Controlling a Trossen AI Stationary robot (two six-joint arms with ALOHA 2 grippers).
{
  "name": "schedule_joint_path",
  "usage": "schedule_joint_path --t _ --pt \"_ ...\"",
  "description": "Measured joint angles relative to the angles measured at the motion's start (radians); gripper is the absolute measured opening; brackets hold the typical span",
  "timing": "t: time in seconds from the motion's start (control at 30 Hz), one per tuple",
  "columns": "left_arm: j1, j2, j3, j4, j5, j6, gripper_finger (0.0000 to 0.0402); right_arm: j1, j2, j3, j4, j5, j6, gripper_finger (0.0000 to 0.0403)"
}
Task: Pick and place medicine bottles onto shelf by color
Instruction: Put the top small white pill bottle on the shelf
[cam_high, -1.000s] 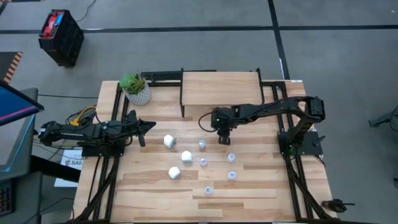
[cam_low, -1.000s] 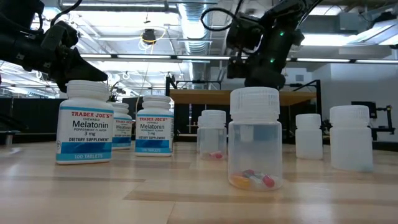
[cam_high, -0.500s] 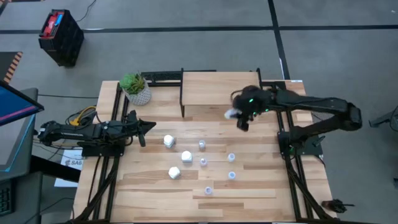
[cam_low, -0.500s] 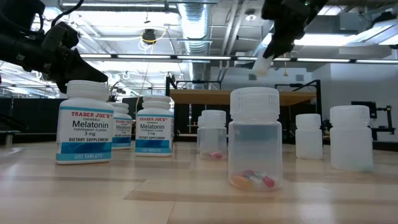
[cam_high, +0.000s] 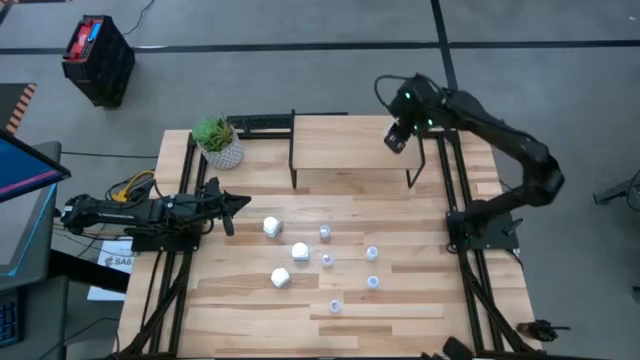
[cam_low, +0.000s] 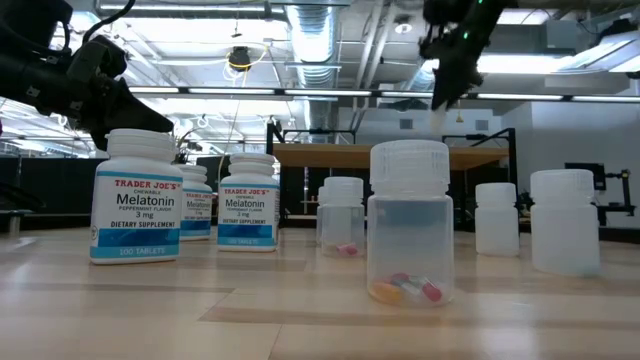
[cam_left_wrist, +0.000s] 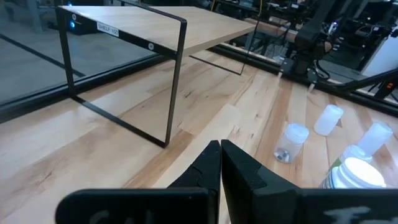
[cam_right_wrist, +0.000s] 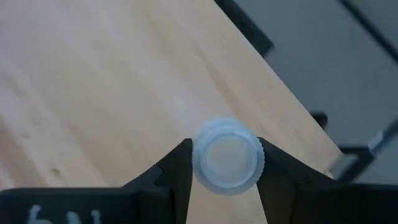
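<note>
While your right end effector (cam_high: 396, 139) hangs over the right end of the shelf (cam_high: 350, 143), it has a small translucent bottle (cam_right_wrist: 227, 155) pinched between its two fingers (cam_right_wrist: 176, 163), which press on either side of the ribbed cap. In the right wrist view you look straight down on that cap, with the shelf's light wood top beneath it and the far edge of the board close by. You cannot tell from these views whether the bottle's base touches the shelf top.

Your left end effector (cam_left_wrist: 220, 163) waits low over the left side of the table (cam_high: 420, 300), fingers pressed together with nothing between them, pointing toward the bottles.

The remaining bottles stand on the table in front of the shelf. Three chunkier white ones (their labels read Melatonin in the low view) sit to the left of the group: one (cam_high: 270, 227) nearest the left arm, one (cam_high: 299, 251) just past it, one (cam_high: 281, 279) nearer the front edge. Five small pale ones are spread to their right: two (cam_high: 325, 233) (cam_high: 327, 260) close together in the middle, two more (cam_high: 372, 254) (cam_high: 373, 282) further right, and one (cam_high: 335, 306) nearest the front edge.

A plant pot (cam_high: 220, 149) stands at the back left corner of the table, beside the shelf.
</note>
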Motion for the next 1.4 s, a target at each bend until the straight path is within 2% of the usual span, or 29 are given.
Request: schedule_joint_path --t 0.23,0.47,0.77,1.4 --pt "0.000 0.000 0.000 0.003 0.000 0.019 0.0000 -0.056 0.102 0.022 -0.026 -0.009 -0.048 0.0164" --pt "0.000 0.000 0.000 0.004 0.000 0.019 0.0000 -0.092 0.145 0.044 -0.010 -0.008 -0.080 0.0157" --pt "0.000 0.000 0.000 0.004 0.000 0.019 0.0000 -0.130 0.152 0.053 -0.007 -0.008 -0.071 0.0175" --pt "0.000 0.000 0.000 0.001 0.000 0.018 0.0000 -0.129 0.152 0.053 -0.005 -0.008 -0.043 0.0217"
